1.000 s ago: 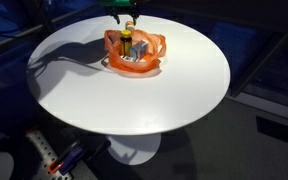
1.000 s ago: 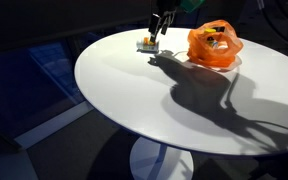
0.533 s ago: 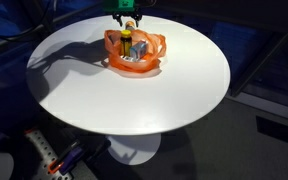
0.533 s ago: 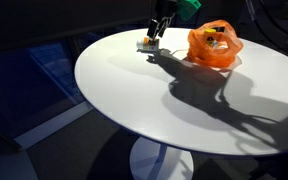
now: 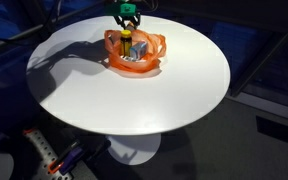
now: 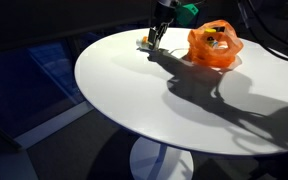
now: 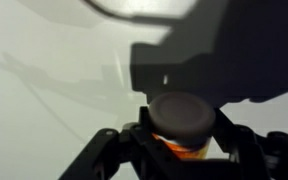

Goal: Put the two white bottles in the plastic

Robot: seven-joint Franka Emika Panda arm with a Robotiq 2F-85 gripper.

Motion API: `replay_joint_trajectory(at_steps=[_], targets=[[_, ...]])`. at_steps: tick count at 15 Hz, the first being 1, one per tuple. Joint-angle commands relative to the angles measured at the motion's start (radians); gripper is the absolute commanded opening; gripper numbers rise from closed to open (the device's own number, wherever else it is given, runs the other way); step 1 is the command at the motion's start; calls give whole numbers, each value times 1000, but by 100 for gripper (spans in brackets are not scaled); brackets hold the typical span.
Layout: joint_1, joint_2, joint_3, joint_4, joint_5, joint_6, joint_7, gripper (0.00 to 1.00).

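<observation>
Gripper low over the far part of the round white table, fingers pointing down at a small bottle that lies on its side on the tabletop. Wrist view: bottle sits between my two fingers, dark round cap towards the camera, orange band just under the cap. Jaws flank it closely on both sides; cannot tell whether they press on it or keep a thin gap. Orange plastic bag lies on the table to the right of the bottle, apart from it, mouth open upward. In an exterior view the bag holds an upright item with a yellow band and something pale beside it; my gripper shows just beyond the bag
</observation>
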Motion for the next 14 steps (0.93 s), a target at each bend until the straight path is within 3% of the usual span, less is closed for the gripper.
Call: replay_joint_trajectory(at_steps=[1, 14], targets=[[-13, 7, 11, 32, -3, 5, -27, 37], [-30, -170, -1, -89, 0, 1, -8, 37]])
